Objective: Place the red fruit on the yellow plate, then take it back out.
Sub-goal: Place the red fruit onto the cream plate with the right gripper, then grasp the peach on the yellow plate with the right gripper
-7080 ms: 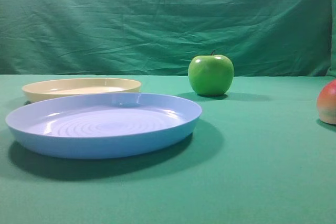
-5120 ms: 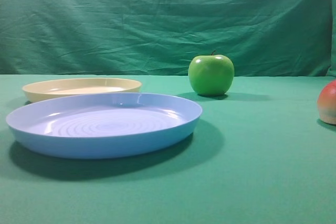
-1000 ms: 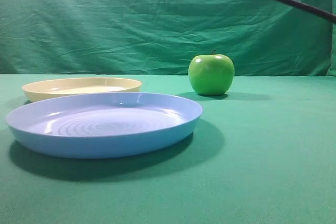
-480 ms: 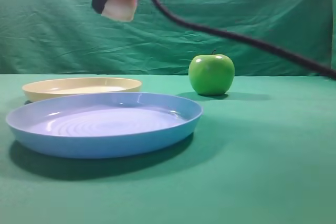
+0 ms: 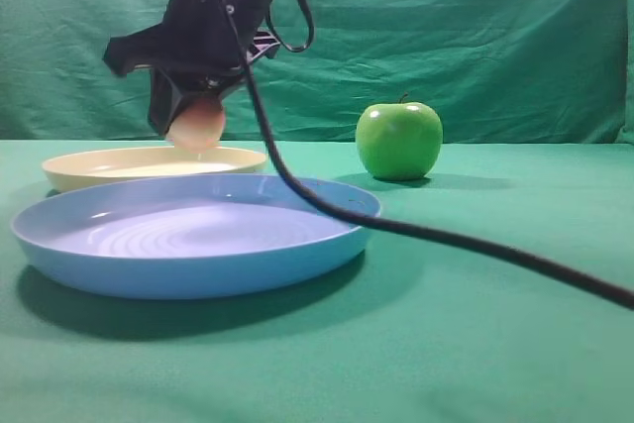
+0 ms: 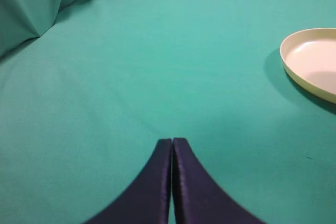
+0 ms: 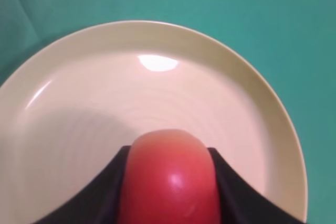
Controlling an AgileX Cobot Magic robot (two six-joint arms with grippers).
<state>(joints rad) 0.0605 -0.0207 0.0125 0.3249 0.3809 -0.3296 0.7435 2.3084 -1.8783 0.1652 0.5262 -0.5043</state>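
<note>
The exterior high view sits low, near cloth level, close behind the blue plate (image 5: 198, 235), facing the green backdrop (image 5: 475, 37). The left wrist view looks forward across open cloth, catching the yellow plate (image 6: 311, 61) at its right edge. The right wrist view looks steeply down, close above that same plate, shared by all three.

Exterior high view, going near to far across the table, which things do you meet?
Blue plate → yellow plate, with the right gripper holding the red fruit above it → green apple.
</note>
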